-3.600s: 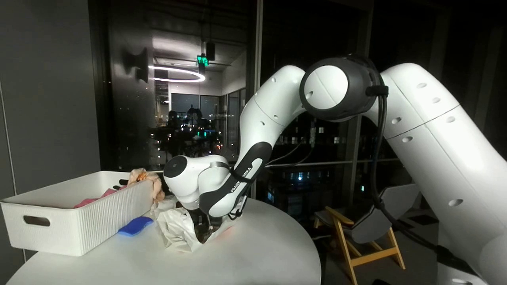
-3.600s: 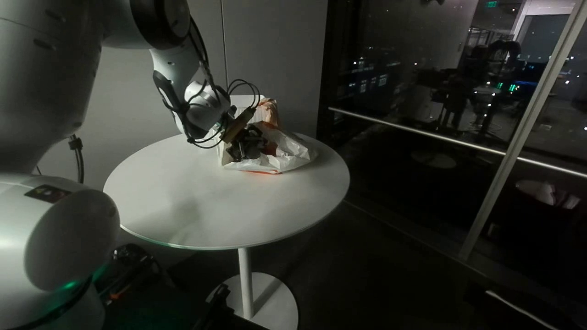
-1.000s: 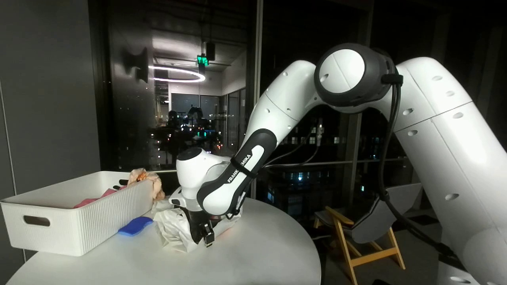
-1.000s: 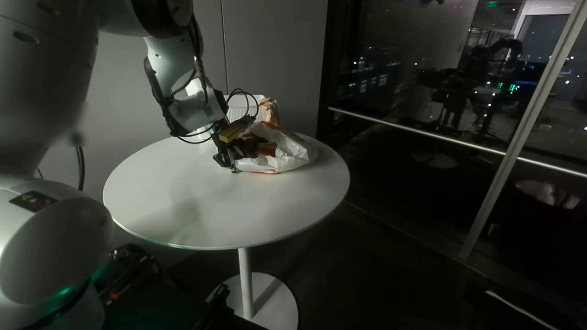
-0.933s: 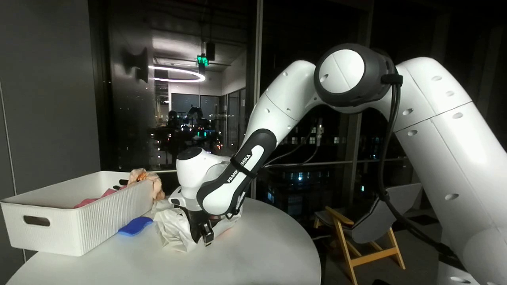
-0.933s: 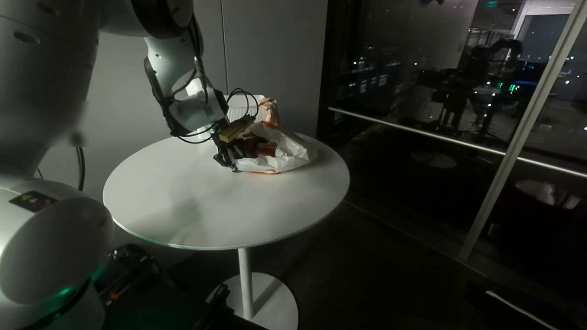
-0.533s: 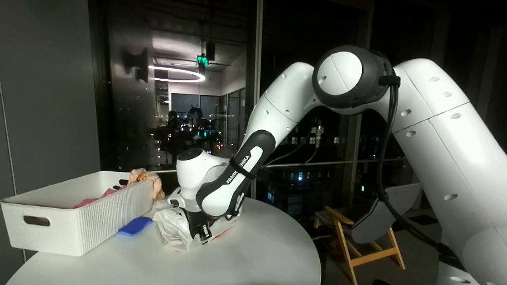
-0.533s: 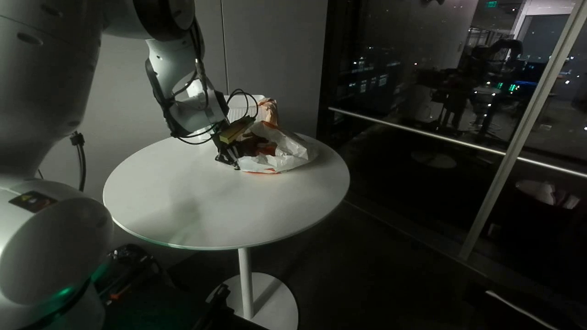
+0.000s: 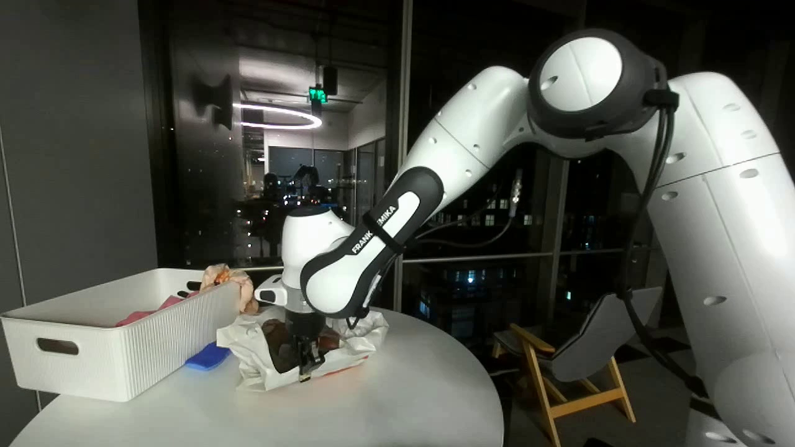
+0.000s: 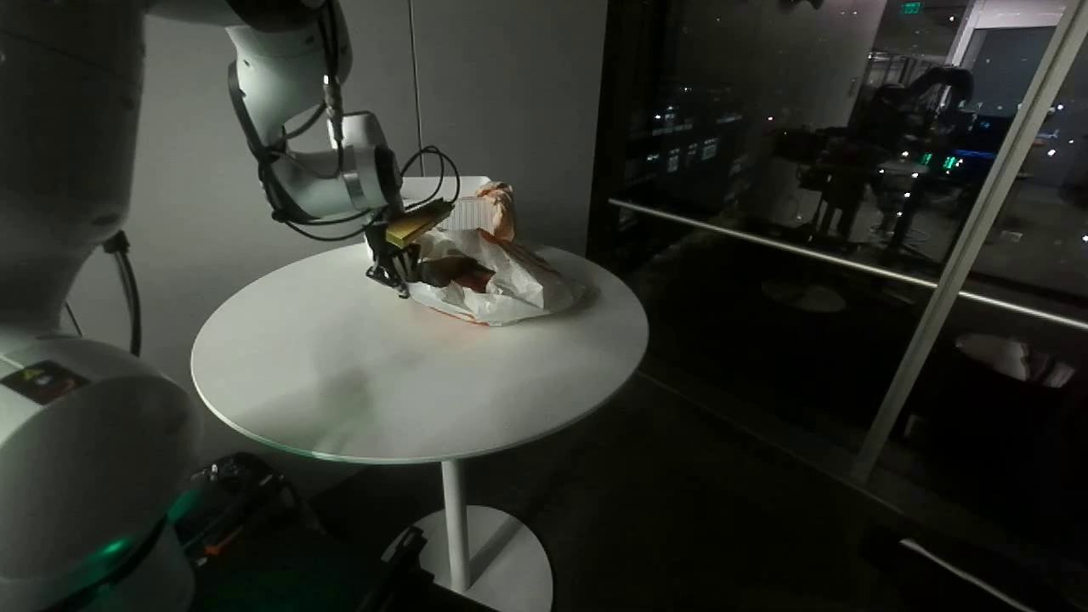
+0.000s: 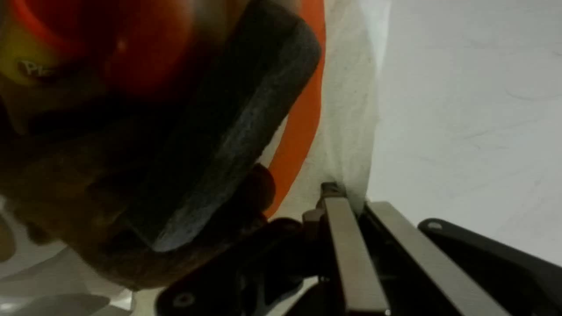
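White plastic bag (image 10: 527, 280), one, orange-banded: lies open on the table (image 10: 382, 374), near the ribbed white basket (image 9: 180, 347). Contents within its mouth: brown plush (image 11: 66, 188), dark felt-like block (image 11: 232, 127), yellow tub (image 11: 19, 61) with a red rim. Fingers (image 11: 351, 254): closed together on a thin fold of the bag's edge. Handling note: firm pinch, slow level movement; thin film could slip out or tear, and the loose contents could shift.

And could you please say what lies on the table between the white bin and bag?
In an exterior view, a blue object lies between the bin and bag.
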Action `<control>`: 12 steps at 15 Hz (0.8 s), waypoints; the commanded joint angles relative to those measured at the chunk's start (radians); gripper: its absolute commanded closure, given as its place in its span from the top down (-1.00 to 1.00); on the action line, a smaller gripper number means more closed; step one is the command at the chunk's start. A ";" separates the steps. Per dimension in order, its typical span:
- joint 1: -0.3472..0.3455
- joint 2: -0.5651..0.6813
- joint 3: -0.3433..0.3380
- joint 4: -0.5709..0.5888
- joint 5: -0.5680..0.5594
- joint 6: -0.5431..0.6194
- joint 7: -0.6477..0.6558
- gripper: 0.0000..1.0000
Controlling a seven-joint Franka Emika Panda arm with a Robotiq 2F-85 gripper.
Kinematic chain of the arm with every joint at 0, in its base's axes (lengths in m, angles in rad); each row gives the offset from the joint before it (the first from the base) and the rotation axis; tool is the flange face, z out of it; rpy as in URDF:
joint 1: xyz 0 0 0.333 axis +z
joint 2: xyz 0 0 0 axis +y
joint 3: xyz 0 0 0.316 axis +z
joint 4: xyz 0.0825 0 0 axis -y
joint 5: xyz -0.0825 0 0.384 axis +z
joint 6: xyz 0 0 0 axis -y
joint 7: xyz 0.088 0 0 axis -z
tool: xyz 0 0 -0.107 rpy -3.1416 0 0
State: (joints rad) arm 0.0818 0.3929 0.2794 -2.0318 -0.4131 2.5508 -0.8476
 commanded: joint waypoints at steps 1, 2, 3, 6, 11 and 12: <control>-0.021 -0.180 0.037 -0.153 0.125 0.070 -0.107 -0.86; -0.005 -0.219 0.025 -0.180 0.122 0.089 -0.095 -0.86; 0.009 -0.258 0.015 -0.209 0.115 0.115 -0.076 -0.84; 0.043 -0.381 -0.013 -0.299 0.057 0.200 -0.004 -0.86; 0.033 -0.592 -0.010 -0.425 -0.203 0.311 0.273 -0.85; 0.023 -0.621 -0.004 -0.438 -0.245 0.320 0.311 -0.86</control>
State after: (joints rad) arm 0.1265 -0.0863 0.2641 -2.3817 -0.5420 2.8162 -0.6648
